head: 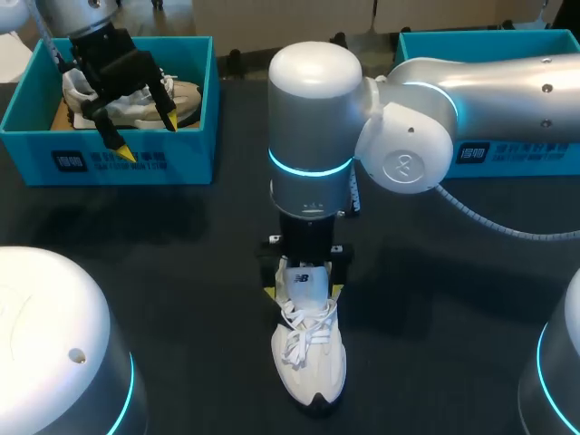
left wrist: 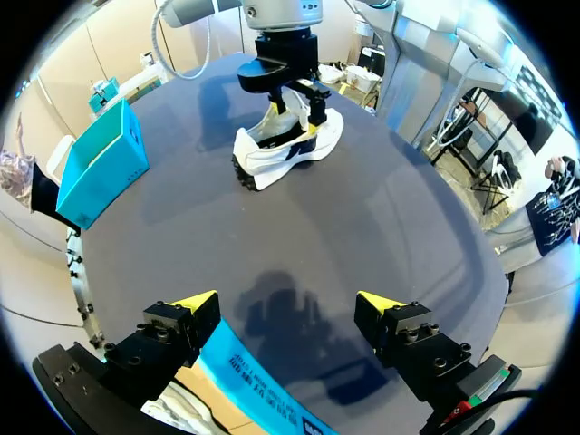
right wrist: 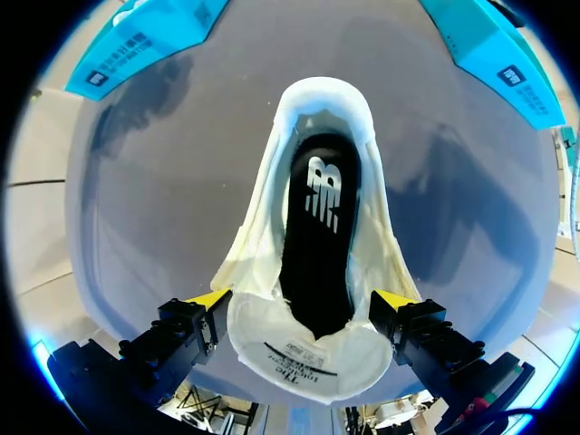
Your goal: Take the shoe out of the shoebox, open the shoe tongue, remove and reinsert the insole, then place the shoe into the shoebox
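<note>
**A:** Which step are we on?

**B:** The shoe (head: 308, 358) is out and stands on the counter (head: 181, 236) near the middle, toe toward the near edge. Its tongue (right wrist: 304, 358) is pulled clear of the opening. The black insole (right wrist: 317, 236) lies flat inside, and I'd judge that gripping the tongue comes next.

**A:** And the right gripper (head: 304, 291)?

**B:** It sits right over the shoe's mouth with its fingers spread to either side of the tongue, pinching nothing. I can't tell whether the tips brush the shoe's sides.

**A:** What does the next move need?

**B:** Probably a narrower spread to close the fingers on the tongue from both sides. Nothing pins the shoe down, so it may lift along with the tongue.

**A:** Where's the other arm?

**B:** At the far left. The left gripper (head: 147, 134) hovers spread and empty above the left shoebox (head: 118, 168), which holds a second shoe (head: 186, 95).

**A:** Any obstacles?

**B:** The loose laces (head: 306, 331) look most likely to snag. The right shoebox (head: 517, 159) sits far right, well apart, with its inside hidden behind the arm.
</note>
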Available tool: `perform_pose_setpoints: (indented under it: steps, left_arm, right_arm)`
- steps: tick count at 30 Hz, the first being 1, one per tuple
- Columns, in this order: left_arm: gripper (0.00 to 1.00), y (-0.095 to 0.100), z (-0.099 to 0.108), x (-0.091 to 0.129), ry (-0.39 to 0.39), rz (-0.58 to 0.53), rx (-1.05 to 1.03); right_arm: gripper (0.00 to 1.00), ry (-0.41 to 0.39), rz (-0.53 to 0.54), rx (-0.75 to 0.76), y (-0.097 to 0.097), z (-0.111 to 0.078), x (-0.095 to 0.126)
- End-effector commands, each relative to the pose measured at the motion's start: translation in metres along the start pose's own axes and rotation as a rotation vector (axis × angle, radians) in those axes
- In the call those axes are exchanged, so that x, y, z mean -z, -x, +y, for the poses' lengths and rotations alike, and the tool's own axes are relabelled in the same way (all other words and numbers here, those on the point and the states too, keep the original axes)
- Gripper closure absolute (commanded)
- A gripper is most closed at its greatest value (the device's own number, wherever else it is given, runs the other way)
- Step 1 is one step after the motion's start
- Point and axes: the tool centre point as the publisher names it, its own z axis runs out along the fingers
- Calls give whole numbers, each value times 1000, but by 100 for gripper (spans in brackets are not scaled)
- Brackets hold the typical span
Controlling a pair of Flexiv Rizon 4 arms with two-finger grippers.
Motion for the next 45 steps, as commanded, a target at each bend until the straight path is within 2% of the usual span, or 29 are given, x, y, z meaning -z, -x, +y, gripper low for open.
perform_pose_setpoints:
  steps: [1,12,17,27,28,30,31,35,37,45]
  left_arm:
    - [0,-1,0,1,2,1,0]
    - [0,-1,0,1,2,1,0]
    - [0,-1,0,1,2,1,0]
    - [0,-1,0,1,2,1,0]
    - [0,-1,0,1,2,1,0]
    - [0,-1,0,1,2,1,0]
    - [0,-1,0,1,2,1,0]
    - [0,-1,0,1,2,1,0]
    - [0,-1,0,1,2,1,0]
    - [0,-1,0,1,2,1,0]
  right_arm:
    - [0,18,-17,-14,-4,-13,11]
    - [0,37,4,-53,-3,-43,20]
    - [0,38,3,-84,3,-58,25]
    - [0,41,6,-107,-13,-88,44]
    - [7,40,5,-108,-14,-92,45]
    - [45,29,-4,-113,-14,-95,46]
    - [51,27,-8,-111,-15,-96,47]
    - [65,30,-23,-95,-17,-97,49]
    - [69,25,-33,-93,-17,-94,49]
    - [73,18,-53,-66,-15,-79,43]
